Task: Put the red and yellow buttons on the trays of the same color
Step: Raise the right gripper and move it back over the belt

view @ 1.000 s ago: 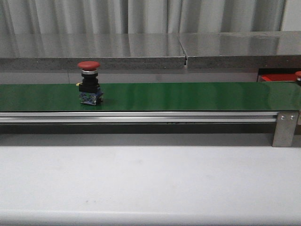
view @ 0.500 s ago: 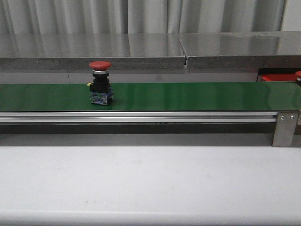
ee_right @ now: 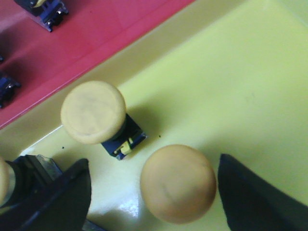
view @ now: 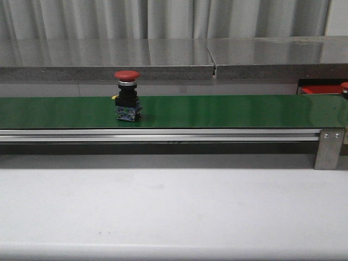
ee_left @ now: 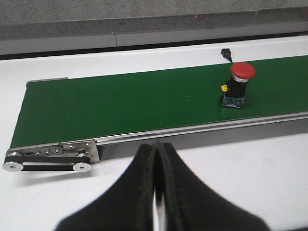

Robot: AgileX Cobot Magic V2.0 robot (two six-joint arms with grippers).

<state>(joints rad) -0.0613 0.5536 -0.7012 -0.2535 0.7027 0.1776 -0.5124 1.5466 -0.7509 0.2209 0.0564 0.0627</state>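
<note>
Front view: red button (view: 127,95) stands left of centre on green belt (view: 228,111); red tray (view: 315,90) cut off right. Left gripper (ee_left: 156,166) pressed closed, empty; right gripper (ee_right: 154,192) spread wide around a yellow button (ee_right: 177,183).

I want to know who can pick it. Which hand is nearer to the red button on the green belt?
The left hand: shut, it faces the belt with the red button in its view. The right hand hangs open over the yellow tray, around a yellow button.
</note>
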